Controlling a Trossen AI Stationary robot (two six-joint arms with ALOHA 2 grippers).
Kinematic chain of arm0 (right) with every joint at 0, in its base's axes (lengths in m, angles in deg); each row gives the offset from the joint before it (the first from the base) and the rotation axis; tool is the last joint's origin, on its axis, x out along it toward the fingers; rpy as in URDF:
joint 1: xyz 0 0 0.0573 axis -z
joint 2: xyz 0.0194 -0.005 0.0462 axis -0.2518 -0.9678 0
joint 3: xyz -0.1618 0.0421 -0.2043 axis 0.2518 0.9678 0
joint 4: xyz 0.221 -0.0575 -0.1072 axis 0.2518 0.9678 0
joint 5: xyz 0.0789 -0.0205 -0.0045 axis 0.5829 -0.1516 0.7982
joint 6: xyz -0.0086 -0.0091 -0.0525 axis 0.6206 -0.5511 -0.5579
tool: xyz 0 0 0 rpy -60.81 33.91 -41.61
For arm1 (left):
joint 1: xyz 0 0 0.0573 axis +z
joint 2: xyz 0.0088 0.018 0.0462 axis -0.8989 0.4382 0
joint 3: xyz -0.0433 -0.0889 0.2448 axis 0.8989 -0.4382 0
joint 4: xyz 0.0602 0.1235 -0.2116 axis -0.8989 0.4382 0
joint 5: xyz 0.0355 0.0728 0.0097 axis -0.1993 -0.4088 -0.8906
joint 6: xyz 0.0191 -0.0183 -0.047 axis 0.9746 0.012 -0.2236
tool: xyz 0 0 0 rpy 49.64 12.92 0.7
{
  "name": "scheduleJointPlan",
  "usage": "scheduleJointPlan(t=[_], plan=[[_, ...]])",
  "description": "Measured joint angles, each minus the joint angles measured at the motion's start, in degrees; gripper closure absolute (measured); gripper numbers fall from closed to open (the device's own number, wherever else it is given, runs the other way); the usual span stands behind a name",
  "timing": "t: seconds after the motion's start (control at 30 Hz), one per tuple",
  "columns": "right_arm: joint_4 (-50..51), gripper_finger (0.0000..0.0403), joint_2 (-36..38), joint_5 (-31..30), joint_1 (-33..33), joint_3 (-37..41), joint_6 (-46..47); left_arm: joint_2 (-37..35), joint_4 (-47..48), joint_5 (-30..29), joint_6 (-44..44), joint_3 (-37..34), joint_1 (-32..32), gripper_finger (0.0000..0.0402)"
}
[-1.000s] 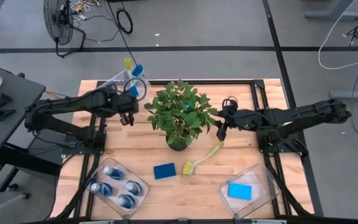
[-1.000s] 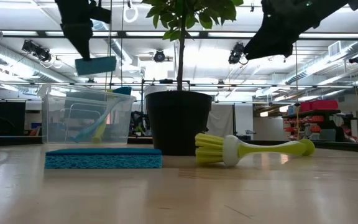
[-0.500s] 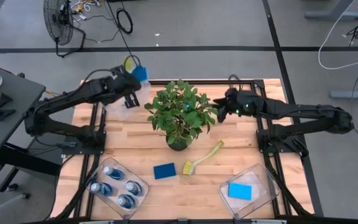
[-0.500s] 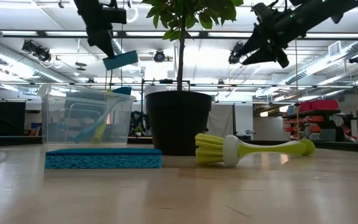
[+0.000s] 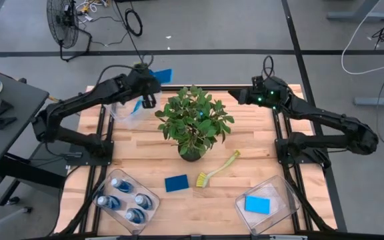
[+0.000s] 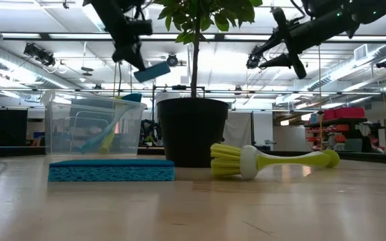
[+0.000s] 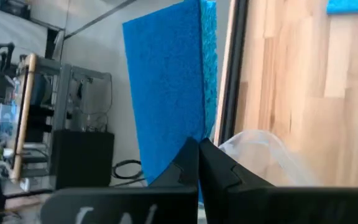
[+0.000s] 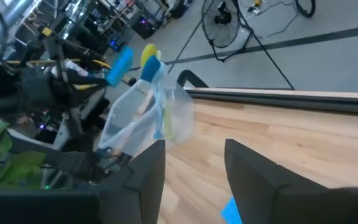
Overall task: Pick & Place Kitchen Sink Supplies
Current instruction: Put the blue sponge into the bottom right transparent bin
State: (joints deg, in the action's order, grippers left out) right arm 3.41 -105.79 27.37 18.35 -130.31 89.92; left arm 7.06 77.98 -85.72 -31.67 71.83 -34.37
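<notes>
Left gripper [image 5: 153, 81]: pinching blue sponge [image 5: 163, 75] aloft (bench's far edge). Right gripper [image 5: 235, 95]: fingers spread, empty.

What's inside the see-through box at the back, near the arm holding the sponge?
The clear bin holds long-handled dish brushes, one yellow-green and one blue, leaning against its wall. From above, the left arm covers most of it, so anything else inside is hidden.

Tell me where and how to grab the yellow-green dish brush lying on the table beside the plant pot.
Grip the dish brush on its thin handle, around mid-length, coming straight down from above. It lies flat on the table with open wood either side of the handle, while the bristle head sits close to the loose blue sponge. The free right tool looks nearer.
</notes>
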Motion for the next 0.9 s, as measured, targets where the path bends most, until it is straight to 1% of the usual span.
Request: scheduleJointPlan(t=[0.1, 0.27, 0.43, 0.57, 0.73, 0.8, 0.9], plan=[[-0.3, 0.0223, 0.0, 3.9, 2.9, 0.0, 0.6, 2.6, -2.9, 0.2, 3.4, 0.0, 0.8, 0.0401], [-3.7, 0.0186, -1.7, 7.0, 6.9, 0.0, 2.7, 5.9, -8.4, 1.5, 6.8, 0.0, 2.6, 0.0401], [-12.2, 0.0143, -7.2, 12.5, 10.2, 0.0, 6.7, 7.0, -12.0, 2.3, 10.1, 0.0, 3.6, 0.0401], [-21.8, 0.0116, -13.3, 15.9, 11.3, 0.0, 10.5, 7.0, -14.2, 2.6, 11.3, 0.0, 3.8, 0.0401], [-36.5, 0.0102, -20.3, 16.3, 10.9, -0.1, 16.1, 7.0, -16.1, 3.4, 11.4, 0.0, 3.8, 0.0401], [-38.0, 0.0101, -22.6, 16.5, 10.9, -0.9, 17.2, 7.1, -16.6, 5.4, 11.6, 0.0, 3.8, 0.0401], [-38.3, 0.0101, -25.6, 17.1, 10.9, -3.3, 17.0, 7.1, -18.5, 6.0, 14.1, 0.0, 3.8, 0.0401]])
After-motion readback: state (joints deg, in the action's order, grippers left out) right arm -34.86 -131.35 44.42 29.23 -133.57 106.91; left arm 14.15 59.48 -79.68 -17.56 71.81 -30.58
